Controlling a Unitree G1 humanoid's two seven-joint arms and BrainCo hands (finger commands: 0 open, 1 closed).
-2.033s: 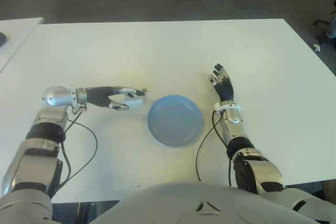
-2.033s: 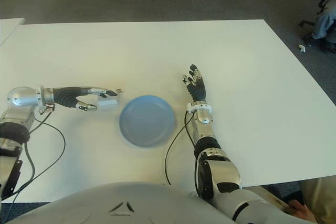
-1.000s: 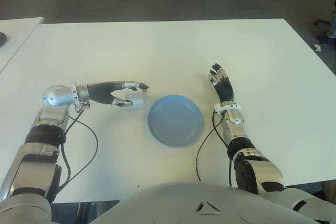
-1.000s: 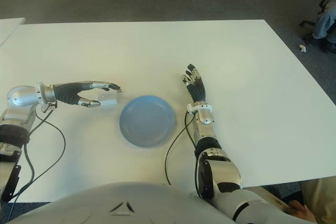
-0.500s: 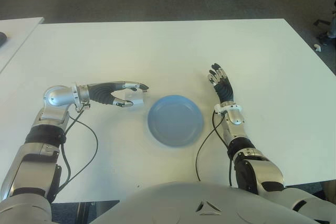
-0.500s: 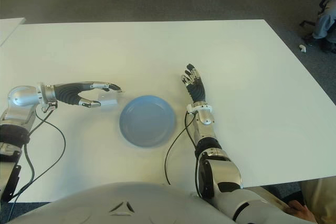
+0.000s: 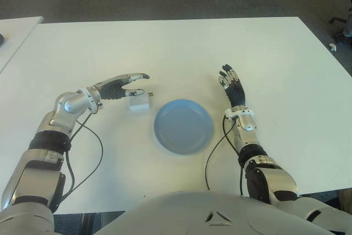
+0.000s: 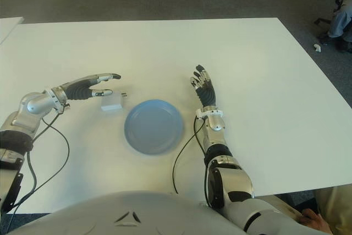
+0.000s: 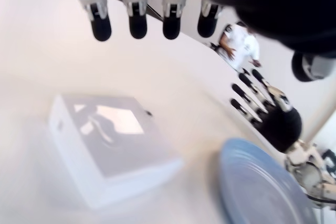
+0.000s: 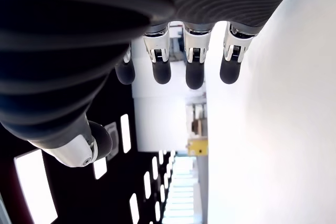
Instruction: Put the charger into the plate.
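The charger (image 7: pixel 138 102), a small white block, lies flat on the white table (image 7: pixel 165 48) just left of the blue plate (image 7: pixel 183 126). My left hand (image 7: pixel 132 83) hovers over the charger's far left side, open, with its fingers (image 9: pixel 137 24) stretched out and nothing between them. In the left wrist view the charger (image 9: pixel 113 145) sits free below the fingertips, with the plate (image 9: pixel 257 187) beyond it. My right hand (image 7: pixel 231 83) shows right of the plate, open, fingers straight and holding nothing.
Black cables (image 7: pixel 93 155) trail from both wrists across the table's near part. A second white table (image 7: pixel 16 28) begins at the far left. Dark carpet lies beyond the far edge, with a small white object (image 7: pixel 331 48) on the floor at the right.
My left hand has stayed open and moved off the charger, toward the table's far edge. The charger now lies free beside the plate. The right hand has not moved.
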